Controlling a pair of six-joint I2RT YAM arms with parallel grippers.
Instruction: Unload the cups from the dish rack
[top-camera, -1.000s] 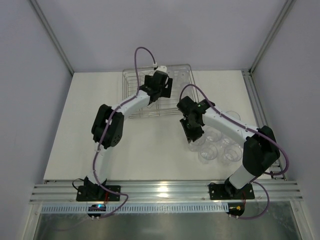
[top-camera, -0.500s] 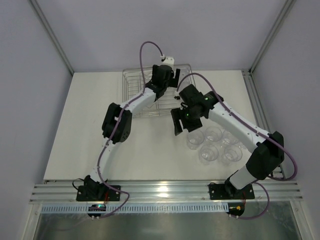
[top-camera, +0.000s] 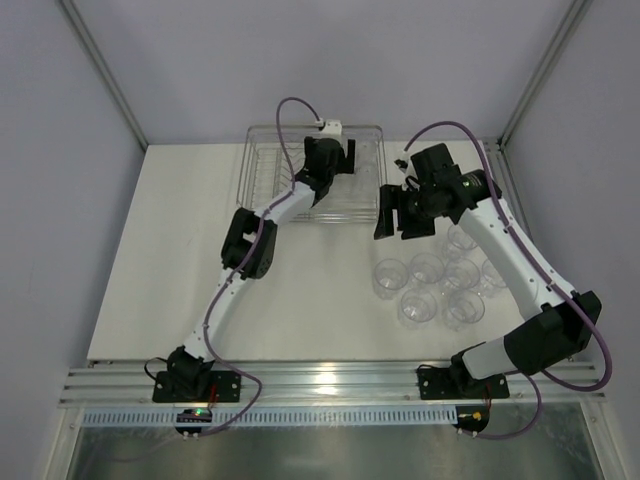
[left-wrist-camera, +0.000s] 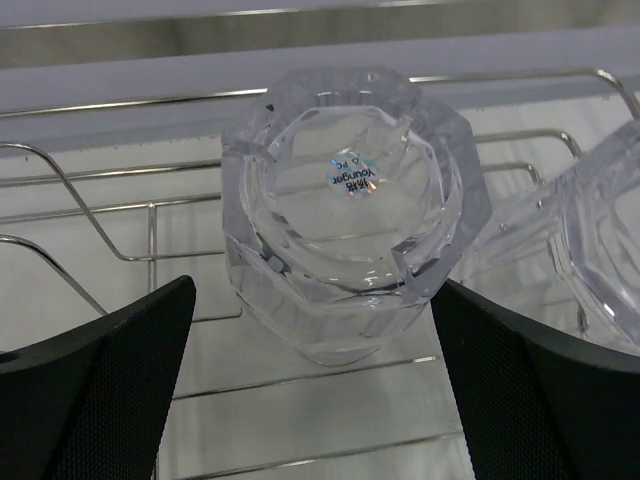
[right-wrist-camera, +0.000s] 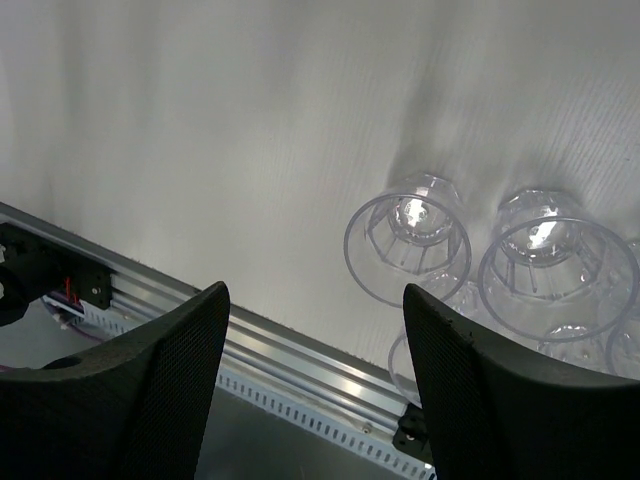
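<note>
Since a second ago the right hand (top-camera: 397, 214) has let go of a cup, lifted off the cluster of cups (top-camera: 430, 290) and swung toward 12 o'clock. The left hand (top-camera: 330, 163) has pushed further across the dish rack (top-camera: 252, 172) toward its far side.

The right hand's fingers (right-wrist-camera: 150, 400) stand spread with nothing between them. In its wrist view tabletop (right-wrist-camera: 250, 150) and a metal rail show in the gap. From above, this hand hangs just off the rack's 3 o'clock end. At 6 o'clock from it, seven or so clear cups stand upright, rims up, bunched close together on the right half of the tabletop. The leftmost cup (top-camera: 390, 278) sits at the cluster's 9 o'clock edge. A metal rail (right-wrist-camera: 300, 370) runs along the tabletop's near edge.

The left hand is spread wide too, one finger on each side of a racked cup (left-wrist-camera: 345, 200) but not closed on it. That cup's base is turned toward the wrist camera and carries a small sticker (left-wrist-camera: 352, 175). The left finger stands apart from the cup. The right finger is just beside its wall, and I cannot tell whether they touch. A second racked cup (left-wrist-camera: 600, 250) lies close at 3 o'clock of the first. The rack sits at the tabletop's 12 o'clock edge.
</note>
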